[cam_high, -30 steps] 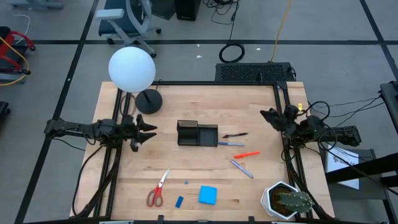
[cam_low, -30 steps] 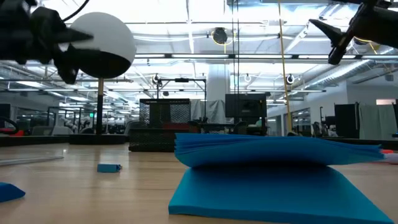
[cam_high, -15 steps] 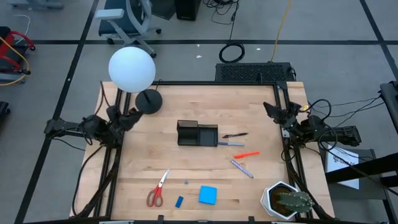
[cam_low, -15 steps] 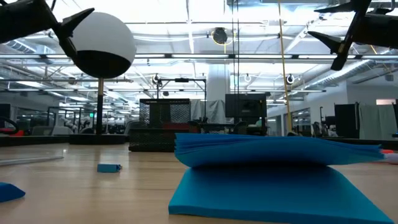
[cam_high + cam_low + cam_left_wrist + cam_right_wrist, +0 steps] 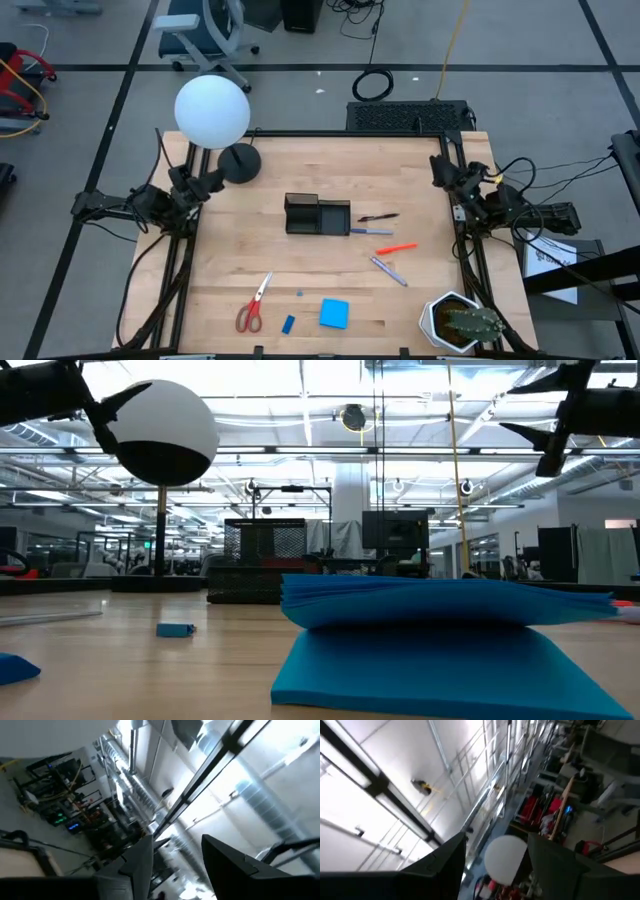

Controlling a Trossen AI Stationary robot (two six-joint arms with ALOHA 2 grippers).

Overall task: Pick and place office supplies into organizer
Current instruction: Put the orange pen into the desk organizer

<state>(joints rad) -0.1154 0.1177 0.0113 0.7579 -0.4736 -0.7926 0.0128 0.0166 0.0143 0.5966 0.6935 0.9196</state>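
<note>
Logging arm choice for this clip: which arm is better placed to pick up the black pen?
Probably the right. The black pen lies right of the organizer, on the right gripper's side of the table. The left gripper sits at the far left edge by the lamp base. Both jaws are open and empty.

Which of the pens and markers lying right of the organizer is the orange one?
The orange marker, the third of four from the top: the thin black pen lies above it, the purple pen below, in the high view.
</note>
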